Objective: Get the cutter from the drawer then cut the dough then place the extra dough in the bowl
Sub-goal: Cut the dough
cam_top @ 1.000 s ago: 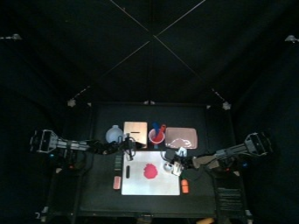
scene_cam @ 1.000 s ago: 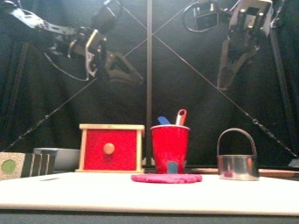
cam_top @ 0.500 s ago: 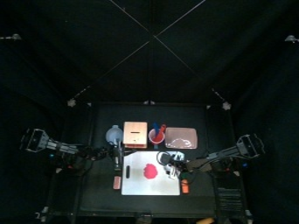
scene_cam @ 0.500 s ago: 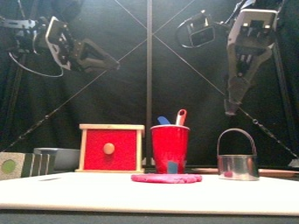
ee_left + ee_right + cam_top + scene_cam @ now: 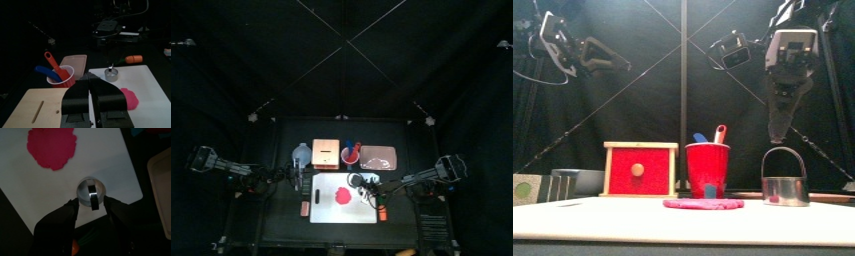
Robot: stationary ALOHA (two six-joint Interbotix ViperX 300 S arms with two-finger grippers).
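1. Step in hand: the fetch looks done. The cutter (image 5: 784, 188) is already out on the white cutting board (image 5: 331, 214), and the wooden box (image 5: 640, 170) shows its red drawer front flush. My read is that the grab before the cut is underway.
2. The right gripper (image 5: 91, 203) hangs straight above the cutter with its jaws spread, one on each side of the handle, not touching it.
3. The left gripper (image 5: 91, 79) is high over the table's left side, jaws pressed together and empty.
4. Next move calls for dropping down, pinching the handle's top, carrying the cutter onto the dough (image 5: 703, 203) and pressing down centred.
5. The cutter is a round metal ring standing upright with a flat arched strap handle. It sits near the board's right edge, beside the dough but apart from it.
6. The dough is a flat red-pink disc, uncut, with a ragged rim, at mid-board.
7. The bowl (image 5: 301, 154) waits near the table's back edge, left of the box.
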